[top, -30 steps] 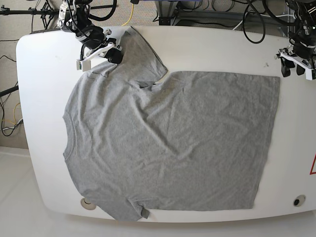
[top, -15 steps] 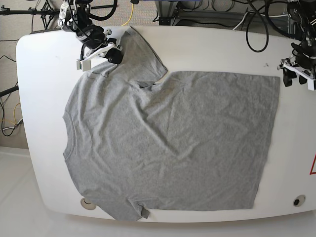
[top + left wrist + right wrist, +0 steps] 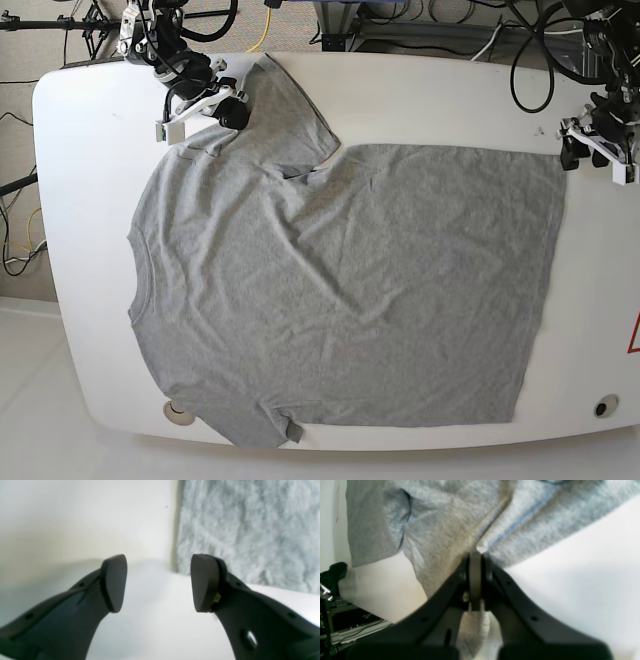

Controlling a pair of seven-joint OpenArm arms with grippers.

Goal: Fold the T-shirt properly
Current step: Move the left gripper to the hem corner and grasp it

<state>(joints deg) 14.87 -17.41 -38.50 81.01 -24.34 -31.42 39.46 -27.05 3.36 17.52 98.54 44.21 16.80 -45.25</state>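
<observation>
The grey T-shirt [image 3: 340,280] lies spread flat on the white table [image 3: 450,100], neck to the left and hem to the right. My right gripper [image 3: 232,110] is at the far left sleeve and shoulder. In the right wrist view this gripper [image 3: 475,562] is shut on a fold of the T-shirt [image 3: 445,530]. My left gripper [image 3: 583,155] hovers at the far right hem corner. In the left wrist view it [image 3: 158,583] stands open over bare table, with nothing between its fingers. The T-shirt's corner [image 3: 250,530] lies just ahead and to the right.
Cables and stands [image 3: 420,20] crowd the space beyond the table's far edge. Round fittings sit in the table near the front left [image 3: 178,410] and front right [image 3: 601,407]. A red triangle mark [image 3: 634,335] is at the right edge.
My left gripper has come down and shifted left toward the hem corner, its jaws widening. The right gripper and the T-shirt have stayed put.
</observation>
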